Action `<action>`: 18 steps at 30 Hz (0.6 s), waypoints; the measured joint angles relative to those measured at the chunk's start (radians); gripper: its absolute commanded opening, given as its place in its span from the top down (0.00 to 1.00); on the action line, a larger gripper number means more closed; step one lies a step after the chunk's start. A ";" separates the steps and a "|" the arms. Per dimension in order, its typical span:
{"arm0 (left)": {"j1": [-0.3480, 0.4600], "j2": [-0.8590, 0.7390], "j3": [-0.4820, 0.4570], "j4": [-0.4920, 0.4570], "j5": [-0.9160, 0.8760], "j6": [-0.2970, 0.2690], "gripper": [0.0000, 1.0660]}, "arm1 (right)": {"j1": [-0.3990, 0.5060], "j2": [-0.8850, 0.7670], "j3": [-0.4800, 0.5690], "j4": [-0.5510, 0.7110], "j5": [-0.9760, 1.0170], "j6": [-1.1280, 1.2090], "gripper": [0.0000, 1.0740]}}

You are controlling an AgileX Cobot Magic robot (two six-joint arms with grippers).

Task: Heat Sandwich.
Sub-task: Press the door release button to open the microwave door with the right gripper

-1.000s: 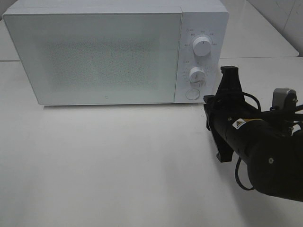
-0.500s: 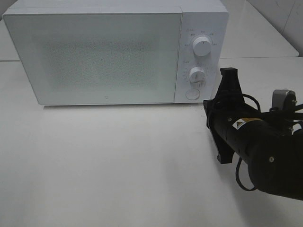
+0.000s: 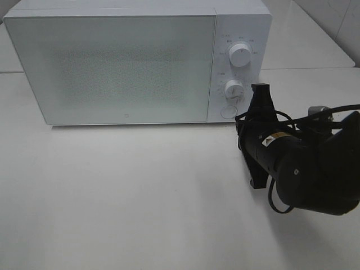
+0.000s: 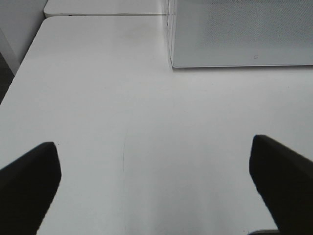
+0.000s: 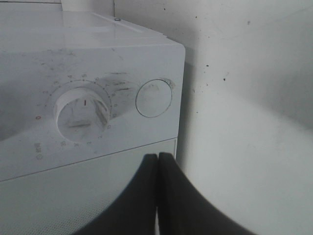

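- Risk 1: the right gripper (image 5: 157,159) is aimed at the control panel of the white box-shaped microwave (image 3: 112,62). If the tip drifts, I judge it could strike the lower white timer dial (image 5: 82,112) instead of the round flat white button (image 5: 153,98) just beside it, and change a setting.
- Risk 2: an off-centre push could skid off the button's smooth face. A hard push could shove the microwave toward the far edge of the white tabletop (image 3: 112,197).
- Risk 3: if the frosted door springs open, it may swing toward the left gripper (image 4: 154,166), which hangs near the microwave's front left corner.
- Sandwich: not visible in any view. The door is closed and frosted, so I cannot tell whether it is inside.
- Right arm pose: the black arm reaches in from the right edge of the tabletop. Its jaws are clenched together on nothing, with the tip close to the button; contact cannot be judged.
- Left arm pose: it hovers low over bare tabletop, jaws spread wide and empty.
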 measured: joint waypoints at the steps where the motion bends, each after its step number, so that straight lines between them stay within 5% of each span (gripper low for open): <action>1: 0.000 0.000 0.000 0.000 0.000 0.000 0.03 | -0.009 0.008 -0.009 -0.006 0.001 0.000 1.00; 18: 0.000 0.000 0.000 0.000 0.000 0.000 0.03 | -0.123 0.131 -0.168 -0.092 0.077 0.000 1.00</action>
